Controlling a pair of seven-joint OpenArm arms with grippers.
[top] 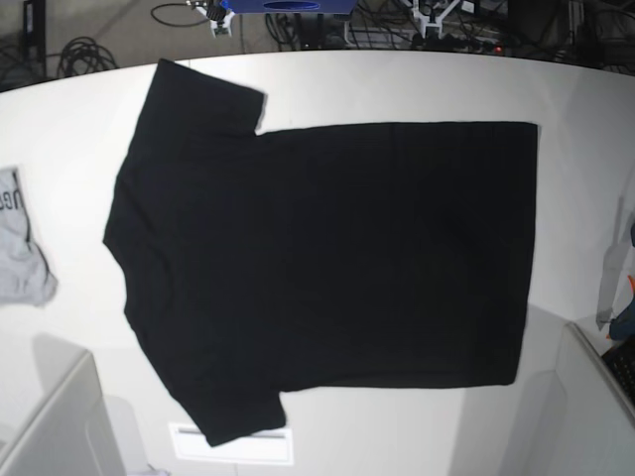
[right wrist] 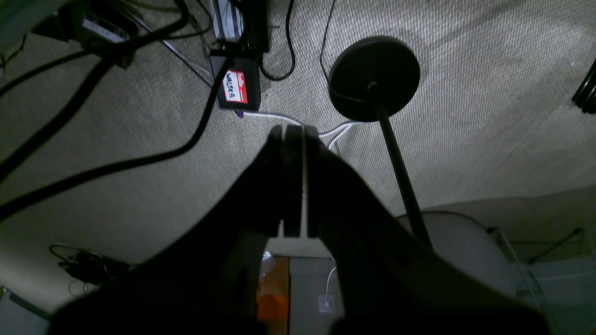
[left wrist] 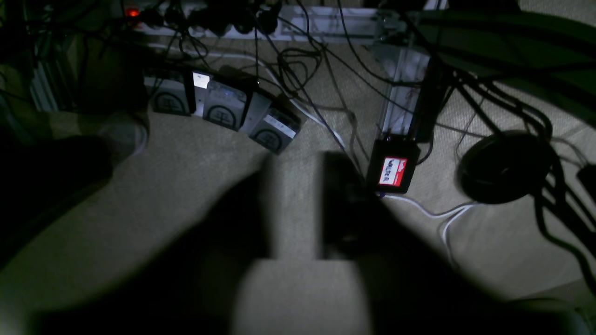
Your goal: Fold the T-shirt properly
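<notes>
The T-shirt [top: 327, 258] is laid flat on the white desk [top: 397, 84], plain black side up, collar end toward the base view's left and hem toward its right. Both sleeves are spread out, one at the far edge, one at the near edge. It looks smoothed w/ no fold made yet, so the task is judged to be at its start: the spread-out lay is prob. what lets a first fold line be picked cleanly.

Neither arm is seen over the desk in the base view. Both wrist cams are pointed down at carpet, cables and power gear, not at cloth, so both arms are judged parked off the desk, well apart from the shirt.

The right pincer [right wrist: 294, 132] is closed, its two dark tips pressed together w/ nothing between them. Ahead of it, a small black box w/ a red-white label [right wrist: 235, 88] lies to its left and a round black stand base [right wrist: 375, 77] to its right, on the floor below.

The left pincer [left wrist: 298, 204] is dark and blurred; a pale strip of carpet shows between the finger shapes, yet it is taken as closed and empty. Three grey power bricks [left wrist: 219, 109] lie ahead-left of it.

A small grey garment w/ dark lettering [top: 20, 248] is left at the desk's edge beyond the collar; it is not part of the fold.
</notes>
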